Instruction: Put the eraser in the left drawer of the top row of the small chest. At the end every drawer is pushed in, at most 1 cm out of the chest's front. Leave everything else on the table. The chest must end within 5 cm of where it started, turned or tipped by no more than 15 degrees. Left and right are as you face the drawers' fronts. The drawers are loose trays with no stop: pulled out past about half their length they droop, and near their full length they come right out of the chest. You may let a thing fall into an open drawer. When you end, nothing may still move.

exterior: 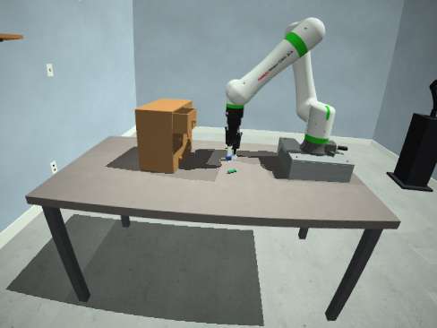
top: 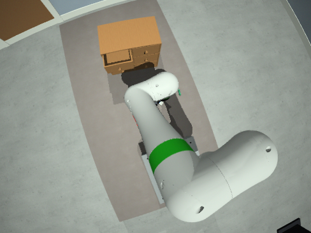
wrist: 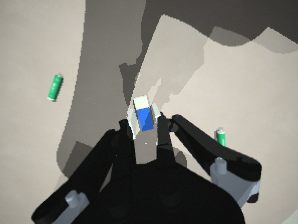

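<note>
The eraser (exterior: 228, 158) (wrist: 145, 119), blue with a white end, lies on the table. My gripper (exterior: 232, 154) (wrist: 144, 112) points straight down over it, partly open, with one fingertip on each side. The wrist view shows narrow gaps between the eraser and the fingertips, so it is not gripped. The small wooden chest (top: 130, 35) (exterior: 154, 139) stands upright, fronts towards the robot. Its top-row left drawer (top: 119, 69) (exterior: 183, 122) is pulled partway out and sits level. The right-hand drawers look pushed in; the lower left fronts are partly hidden.
One green battery (wrist: 55, 87) lies left of the fingers in the wrist view, and another green battery (wrist: 221, 137) lies to the right, partly behind a finger link. The top view shows one battery (top: 179, 92); the exterior view shows one battery (exterior: 232, 170).
</note>
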Available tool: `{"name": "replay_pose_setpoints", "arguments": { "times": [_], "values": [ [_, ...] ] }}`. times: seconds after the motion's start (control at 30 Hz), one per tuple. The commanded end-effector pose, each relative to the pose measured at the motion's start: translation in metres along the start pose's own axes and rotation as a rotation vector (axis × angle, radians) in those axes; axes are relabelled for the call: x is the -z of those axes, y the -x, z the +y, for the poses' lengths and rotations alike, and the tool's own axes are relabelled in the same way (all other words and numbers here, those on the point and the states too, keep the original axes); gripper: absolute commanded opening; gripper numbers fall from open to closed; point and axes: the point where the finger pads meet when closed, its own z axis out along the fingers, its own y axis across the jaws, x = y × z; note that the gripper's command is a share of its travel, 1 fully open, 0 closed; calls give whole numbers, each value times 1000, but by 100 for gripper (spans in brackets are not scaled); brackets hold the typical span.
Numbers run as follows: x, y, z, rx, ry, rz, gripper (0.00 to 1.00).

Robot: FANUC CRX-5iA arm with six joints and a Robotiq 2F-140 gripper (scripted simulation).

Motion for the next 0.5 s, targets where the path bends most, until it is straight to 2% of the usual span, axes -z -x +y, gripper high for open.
{"name": "replay_pose_setpoints", "arguments": {
  "times": [0.0, 0.1, 0.13, 0.47],
  "values": [
    [0, 0, 0, 0, 0, 0, 23],
    [0, 0, 0, 0, 0, 0, 23],
    [0, 0, 0, 0, 0, 0, 11],
    [0, 0, 0, 0, 0, 0, 11]
  ]
}}
